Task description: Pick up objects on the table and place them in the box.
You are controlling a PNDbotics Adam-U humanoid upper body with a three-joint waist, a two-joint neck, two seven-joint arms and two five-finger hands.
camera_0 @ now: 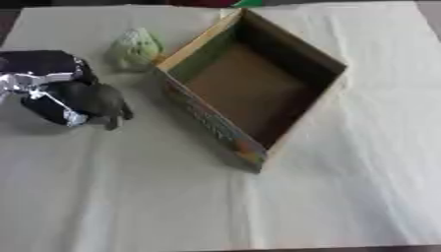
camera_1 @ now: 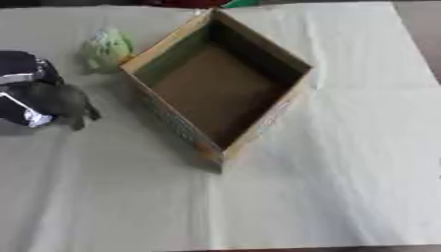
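blurred green object (camera_0: 135, 48), robot hand (camera_0: 90, 101) fingers unclear

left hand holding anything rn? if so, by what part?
Yes, a dark grey toy animal, between its fingers. The left hand hangs over the cloth with fingers closed around the toy, apart from the green object by the box. The box is empty. Right hand not in view.

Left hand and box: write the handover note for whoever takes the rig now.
Left hand: at the table's left side, fingers curled, holding a dark grey toy animal. Right hand: not in view.
Box: open cardboard, mid-table, turned diamond-wise; nothing shows inside it.
Green object: lies on the cloth beside the box's left corner, beyond the left hand, apart from it.
Done: nothing boxed. Left: place the held toy in the box, then grasp the green object and place it in the box.
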